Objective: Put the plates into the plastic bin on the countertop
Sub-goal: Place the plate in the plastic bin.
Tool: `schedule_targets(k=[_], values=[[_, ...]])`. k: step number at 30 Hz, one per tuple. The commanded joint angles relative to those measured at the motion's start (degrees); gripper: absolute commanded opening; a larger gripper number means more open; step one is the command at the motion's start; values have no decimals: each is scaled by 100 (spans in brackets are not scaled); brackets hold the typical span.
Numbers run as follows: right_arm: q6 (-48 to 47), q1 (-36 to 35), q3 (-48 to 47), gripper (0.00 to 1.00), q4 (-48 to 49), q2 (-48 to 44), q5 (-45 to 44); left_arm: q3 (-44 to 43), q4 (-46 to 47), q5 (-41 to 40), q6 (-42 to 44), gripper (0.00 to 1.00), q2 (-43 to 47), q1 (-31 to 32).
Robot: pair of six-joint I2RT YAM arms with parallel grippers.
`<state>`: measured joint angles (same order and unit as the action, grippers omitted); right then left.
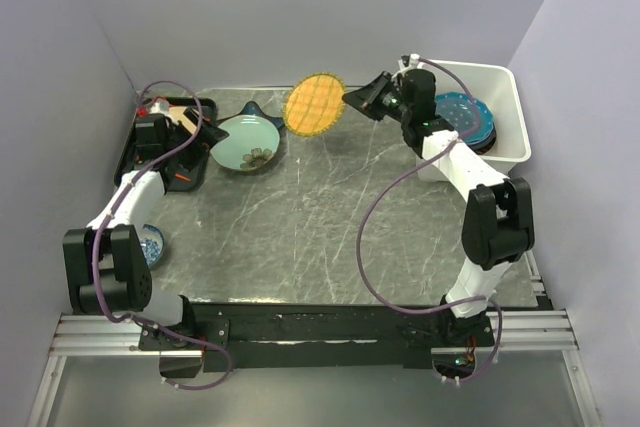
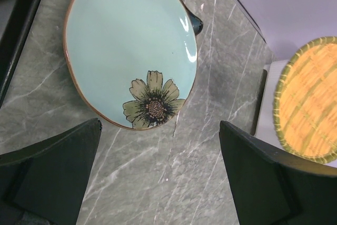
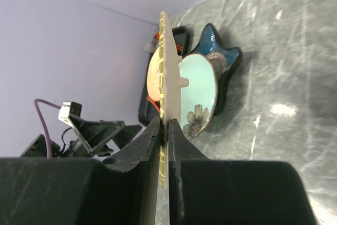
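The right gripper (image 3: 164,130) is clamped on the rim of the orange woven-pattern plate (image 1: 314,103), holding it on edge above the countertop (image 1: 330,217). The left gripper (image 2: 159,130), its 2 fingers spread apart, hangs over the pale aqua flower plate (image 2: 126,40). Farther right, the white plastic bin (image 1: 505,112) holds stacked teal plates (image 1: 465,119).

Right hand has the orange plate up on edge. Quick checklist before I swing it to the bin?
1. Grip: right hand clamped on orange plate rim: ok.
2. Plate lifted off the countertop: ok.
3. Plate above the plastic bin: not ok, it hangs to the bin's left.
4. Room above the stacked plates inside: ok.
5. Path: left hand open, far from the bin: ok.
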<state>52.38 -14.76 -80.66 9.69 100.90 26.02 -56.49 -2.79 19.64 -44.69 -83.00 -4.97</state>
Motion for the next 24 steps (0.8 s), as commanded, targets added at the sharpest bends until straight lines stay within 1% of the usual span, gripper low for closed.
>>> schedule_targets(k=[1,4,7,19,21,24], values=[[0,306,94,2,393,-598,96,33,235,181,-31,99,-146,-21],[18,526,261,3,428,-782,131,59,235,207,-40,99,-172,-13],[0,694,384,3,419,-932,149,112,437,242,-66,99,-199,-4],[-26,1485,841,2,402,-1512,272,68,481,260,-119,99,-410,216],[-17,1774,911,3,410,-1573,307,59,490,242,-119,99,-436,251],[-17,1959,991,3,411,-1679,351,33,490,251,-128,99,-497,295]])
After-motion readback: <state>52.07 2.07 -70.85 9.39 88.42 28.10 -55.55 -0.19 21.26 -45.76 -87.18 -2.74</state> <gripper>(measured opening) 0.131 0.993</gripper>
